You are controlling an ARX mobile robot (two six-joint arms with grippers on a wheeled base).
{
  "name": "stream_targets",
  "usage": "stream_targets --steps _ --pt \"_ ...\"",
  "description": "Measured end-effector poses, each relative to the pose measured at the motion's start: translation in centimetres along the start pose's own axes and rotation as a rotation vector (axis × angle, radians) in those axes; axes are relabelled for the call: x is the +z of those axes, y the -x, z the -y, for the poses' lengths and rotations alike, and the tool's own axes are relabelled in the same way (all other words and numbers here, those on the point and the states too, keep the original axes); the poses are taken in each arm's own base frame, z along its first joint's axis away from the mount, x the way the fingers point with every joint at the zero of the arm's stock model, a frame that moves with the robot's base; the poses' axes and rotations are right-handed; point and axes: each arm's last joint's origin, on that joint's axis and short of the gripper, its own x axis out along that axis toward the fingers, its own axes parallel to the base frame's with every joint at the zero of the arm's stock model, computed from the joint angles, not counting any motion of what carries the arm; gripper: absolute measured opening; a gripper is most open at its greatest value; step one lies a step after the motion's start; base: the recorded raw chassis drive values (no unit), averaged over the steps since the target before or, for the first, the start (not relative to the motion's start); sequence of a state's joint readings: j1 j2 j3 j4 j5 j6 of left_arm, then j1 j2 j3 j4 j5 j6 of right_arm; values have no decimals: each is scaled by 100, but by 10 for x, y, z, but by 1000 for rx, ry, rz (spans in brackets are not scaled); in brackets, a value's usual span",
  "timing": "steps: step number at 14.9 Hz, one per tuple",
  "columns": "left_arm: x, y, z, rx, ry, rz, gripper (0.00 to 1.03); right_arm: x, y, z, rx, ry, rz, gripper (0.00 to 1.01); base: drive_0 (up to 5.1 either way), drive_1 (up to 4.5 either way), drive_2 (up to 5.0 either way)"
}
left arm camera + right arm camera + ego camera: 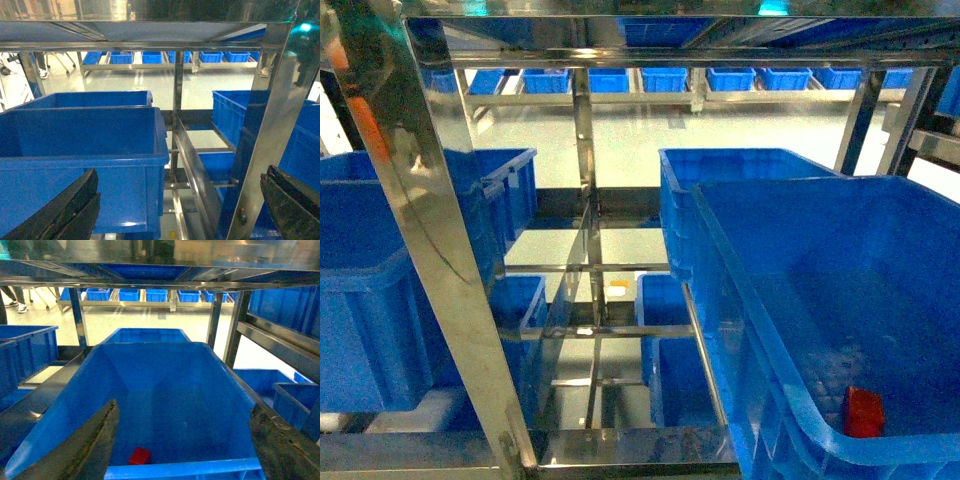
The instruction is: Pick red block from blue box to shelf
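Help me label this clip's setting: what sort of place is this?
Probably a warehouse or storeroom: a stainless-steel shelf holds a large blue box with a red block, and rows of blue bins line racks across a bare floor.

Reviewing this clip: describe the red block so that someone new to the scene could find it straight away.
Start at the steel shelf and look to the big blue box on its right side, nearest the camera. The red block lies on that box's floor, close to the near wall. It is the only red thing among blue bins, and the only item visible inside that box.
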State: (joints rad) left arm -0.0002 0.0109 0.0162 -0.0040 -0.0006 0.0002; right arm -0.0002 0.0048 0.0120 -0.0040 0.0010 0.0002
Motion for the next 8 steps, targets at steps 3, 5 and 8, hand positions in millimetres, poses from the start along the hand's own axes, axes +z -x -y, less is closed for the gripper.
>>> stream_targets --steps 3,5,8 --pt "0 0 0 0 0 0 98 0 0 0 0 0 0 99 0 0 0" --pt "0 0 0 0 0 0 98 0 0 0 0 0 0 98 0 0 0" --pt "0 0 0 0 0 0 98 0 0 0 0 0 0 98 0 0 0"
